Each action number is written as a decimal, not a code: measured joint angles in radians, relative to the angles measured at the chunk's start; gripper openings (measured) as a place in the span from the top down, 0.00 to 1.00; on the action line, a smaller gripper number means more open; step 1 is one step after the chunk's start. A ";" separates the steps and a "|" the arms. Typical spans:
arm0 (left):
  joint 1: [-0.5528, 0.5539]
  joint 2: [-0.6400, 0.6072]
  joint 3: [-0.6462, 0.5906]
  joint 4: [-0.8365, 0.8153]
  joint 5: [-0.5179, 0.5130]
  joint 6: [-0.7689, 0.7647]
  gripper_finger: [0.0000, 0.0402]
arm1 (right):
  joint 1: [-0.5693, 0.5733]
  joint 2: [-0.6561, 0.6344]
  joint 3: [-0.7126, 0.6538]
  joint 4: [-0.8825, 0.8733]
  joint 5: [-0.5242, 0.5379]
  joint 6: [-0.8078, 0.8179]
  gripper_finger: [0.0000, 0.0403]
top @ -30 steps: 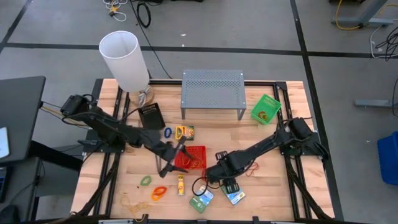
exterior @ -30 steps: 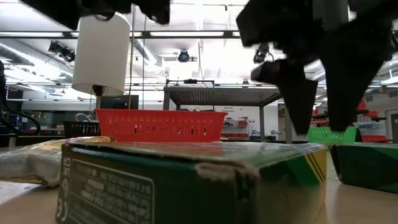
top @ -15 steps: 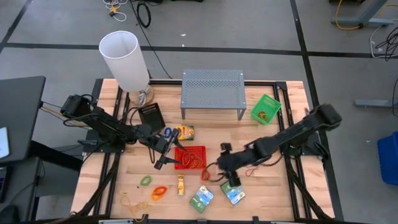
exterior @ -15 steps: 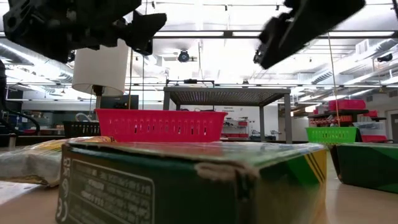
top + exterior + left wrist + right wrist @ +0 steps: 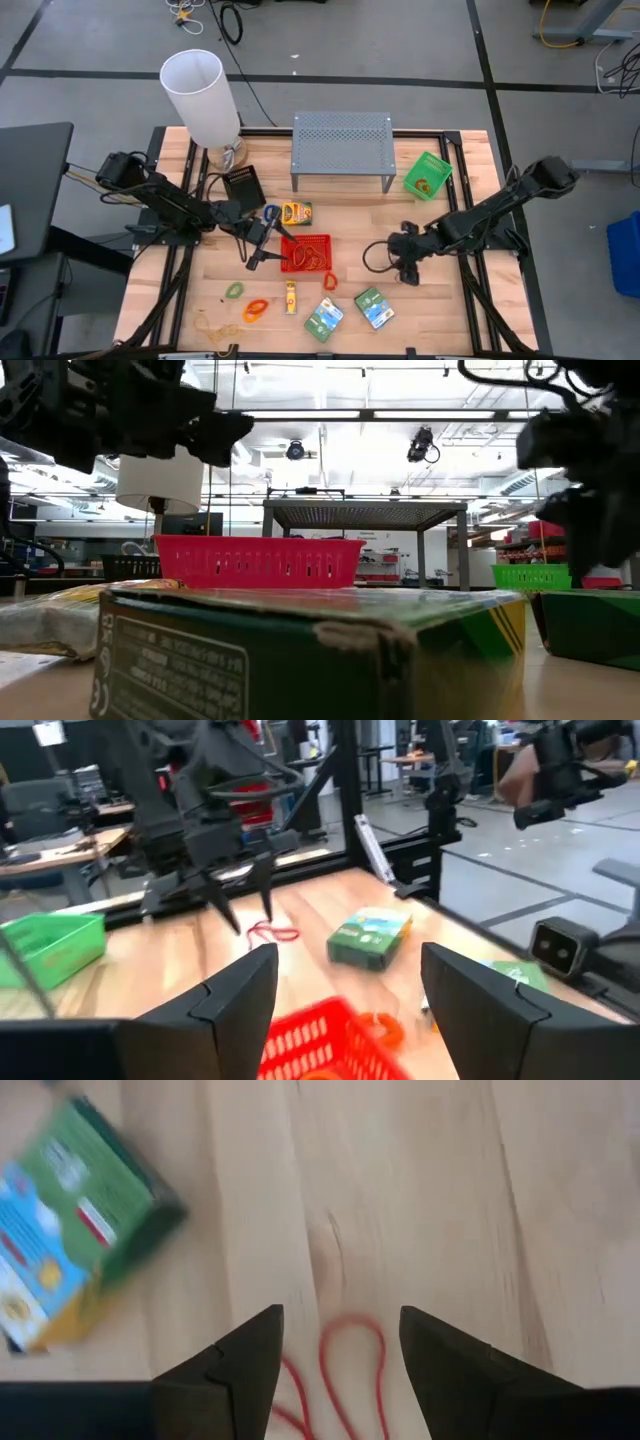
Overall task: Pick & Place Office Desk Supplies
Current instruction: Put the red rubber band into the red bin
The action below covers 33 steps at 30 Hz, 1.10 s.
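The left gripper (image 5: pixel 262 252) hangs with jaws wide and empty beside the red mesh tray (image 5: pixel 306 253) mid-desk. The right gripper (image 5: pixel 409 270), jaws wide and empty, hovers over a red rubber band (image 5: pixel 345 1370) on bare wood, near a green-blue packet (image 5: pixel 373 307).

Robotics lab or workshop floor, not an office. Wooden desk (image 5: pixel 440 300) on a black metal frame sits on grey concrete marked with dark tape lines, loose cables (image 5: pixel 232 20) trailing across it. Level view past the desk: open industrial ceiling with strip lights (image 5: pixel 330 417), exposed ducting, ceiling-mounted cameras (image 5: pixel 420 446), and work benches with shelving and red bins (image 5: pixel 560 528) behind.
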 joint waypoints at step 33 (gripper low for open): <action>0.011 -0.010 -0.006 -0.030 0.001 -0.033 0.37 | 0.023 0.212 0.065 -0.164 0.050 -0.004 0.99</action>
